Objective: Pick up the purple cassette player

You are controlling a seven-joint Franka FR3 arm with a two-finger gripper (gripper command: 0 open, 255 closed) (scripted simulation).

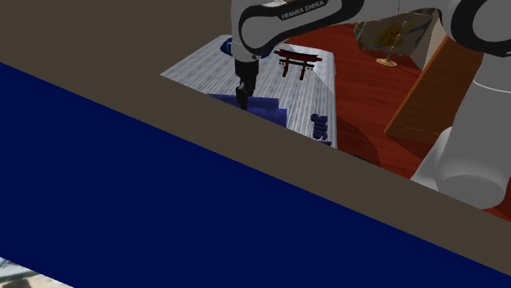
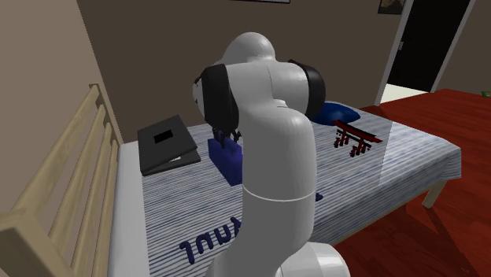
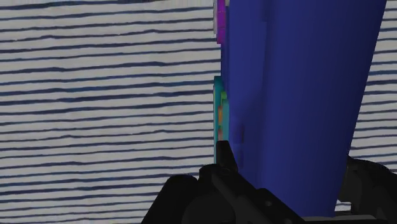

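Broadly, a bed under a white cover striped in dark blue, with a pale wooden headboard at the second exterior view's left and red-brown floor past the foot. Over the cover, bent down from the stand, the white arm. Beyond, through an open doorway, a black area.

Next in size, lying on the cover: a dark flat folder-like thing near the headboard, and a blue cushion on the far side of the arm. Then a small dark red torii gate model, upright, well apart from the folder.

Between folder and arm, the cassette player: deep blue-violet, with purple and teal slivers along one edge in the wrist view. Resting on the cover or just clear of it, cannot tell.

Smallest, the black gripper, pointing straight down at the player's top, fingers drawn in against its two sides and clasping the body between them.
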